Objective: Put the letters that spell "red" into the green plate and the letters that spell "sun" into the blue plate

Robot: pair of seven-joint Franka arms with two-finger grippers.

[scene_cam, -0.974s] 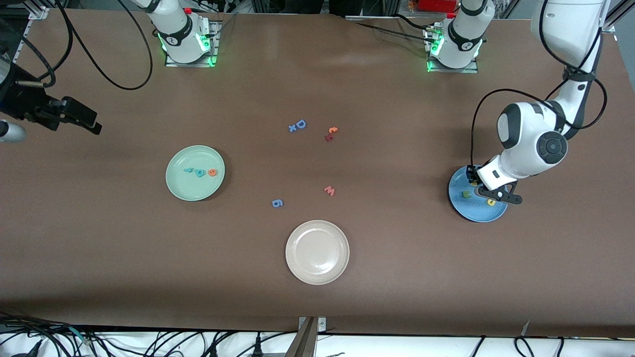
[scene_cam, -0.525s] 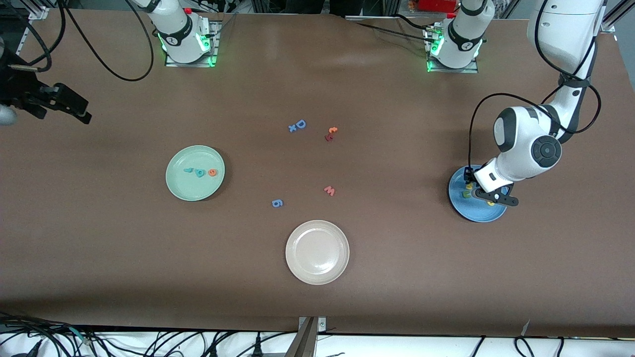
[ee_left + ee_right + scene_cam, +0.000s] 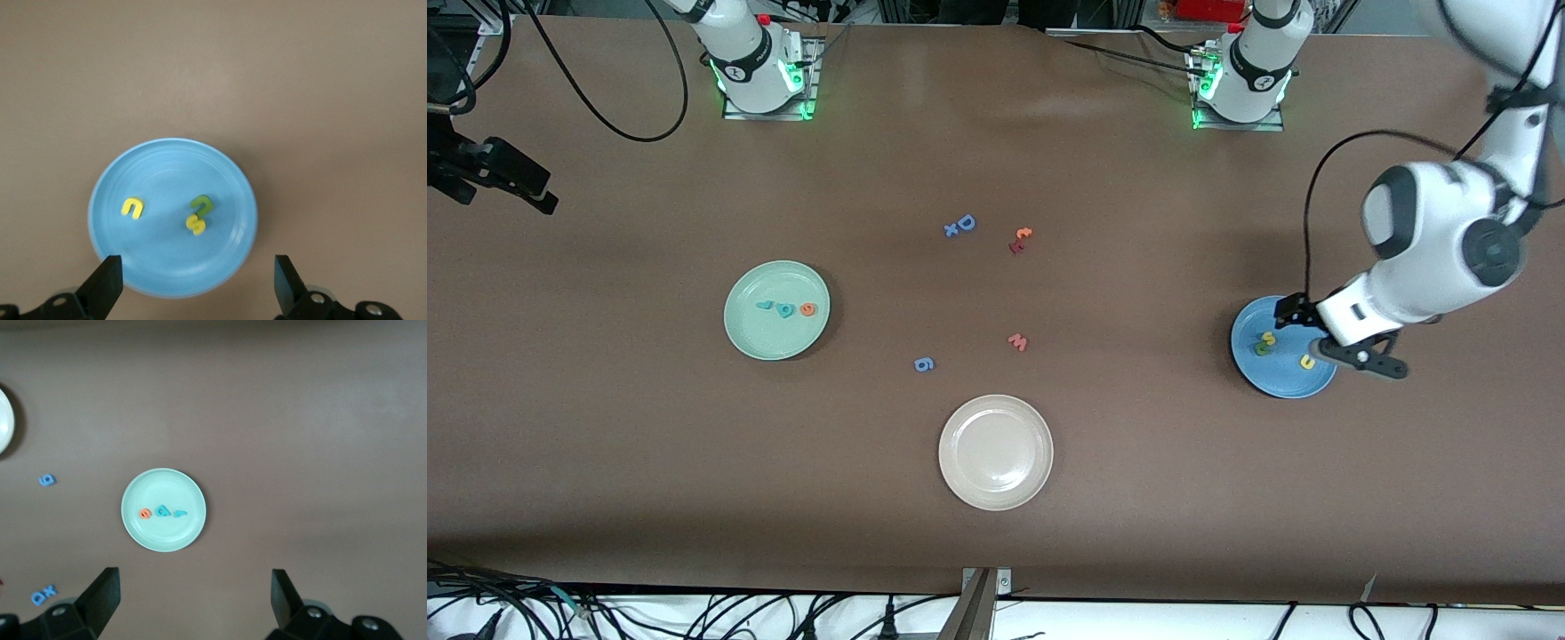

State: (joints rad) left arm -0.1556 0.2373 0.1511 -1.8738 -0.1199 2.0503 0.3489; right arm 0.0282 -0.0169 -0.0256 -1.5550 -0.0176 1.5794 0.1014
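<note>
Nothing sits between my wide-open left gripper (image 3: 195, 283) fingers: yellow foam "s" (image 3: 195, 225), yellow "u" (image 3: 132, 207) and dark green "n" (image 3: 201, 203) lie directly below in the round blue plate (image 3: 227, 173), while my right gripper (image 3: 193, 603), jaws spread wide, waits.

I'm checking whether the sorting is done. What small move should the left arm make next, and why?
Probably lift the open left gripper clear of the blue plate: yellow "s", dark green "n" and yellow "u" lie in it, and the green plate holds three letters.
</note>
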